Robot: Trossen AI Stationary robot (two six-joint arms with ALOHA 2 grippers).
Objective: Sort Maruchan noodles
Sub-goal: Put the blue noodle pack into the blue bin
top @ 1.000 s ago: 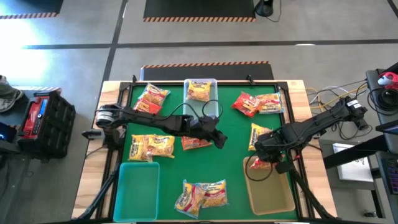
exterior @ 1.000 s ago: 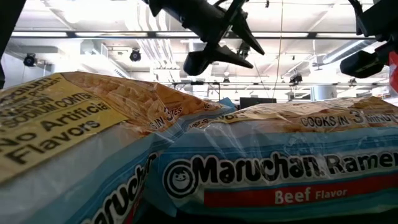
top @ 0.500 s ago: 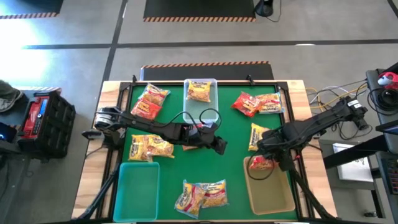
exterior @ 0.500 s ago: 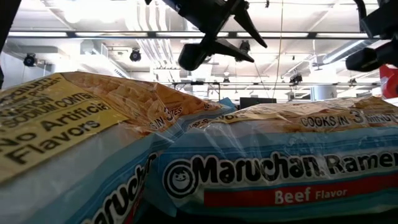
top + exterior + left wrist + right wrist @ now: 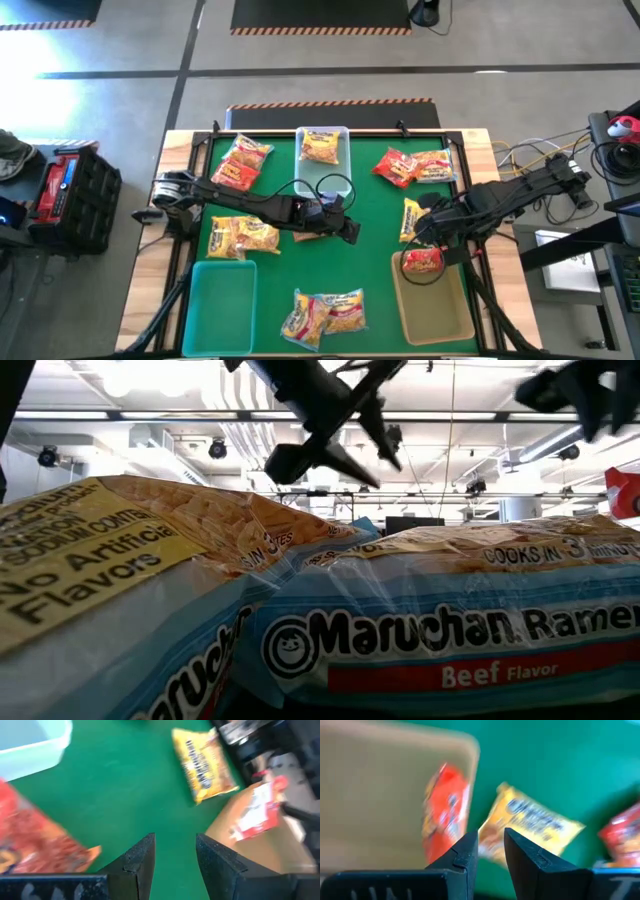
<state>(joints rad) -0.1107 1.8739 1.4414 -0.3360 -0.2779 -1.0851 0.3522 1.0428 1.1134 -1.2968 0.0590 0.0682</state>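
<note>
Maruchan noodle packets lie scattered on the green table. One red packet [image 5: 422, 262] lies in the tan bin [image 5: 440, 310], just below my right gripper [image 5: 432, 238], which hangs open above it [image 5: 490, 851] with nothing between its fingers. A yellow packet [image 5: 415, 218] lies beside that bin. My left gripper [image 5: 350, 232] is open over the table's middle [image 5: 175, 855] and holds nothing. A red-orange packet [image 5: 312, 233] lies half hidden under its arm. Another yellow packet [image 5: 320, 148] lies in the clear bin [image 5: 323, 170].
An empty teal bin [image 5: 222, 295] stands near left. More packets lie far left [image 5: 243, 160], far right [image 5: 415, 165], left [image 5: 242, 238] and near the front edge [image 5: 325, 315]. Two of them fill the low view [image 5: 450, 630]. A black cable loop [image 5: 335, 185] lies behind the left gripper.
My right gripper has gone up from the tan bin and tipped, leaving the red packet lying in the bin. My left gripper has turned a little over the table's middle and stays open.
</note>
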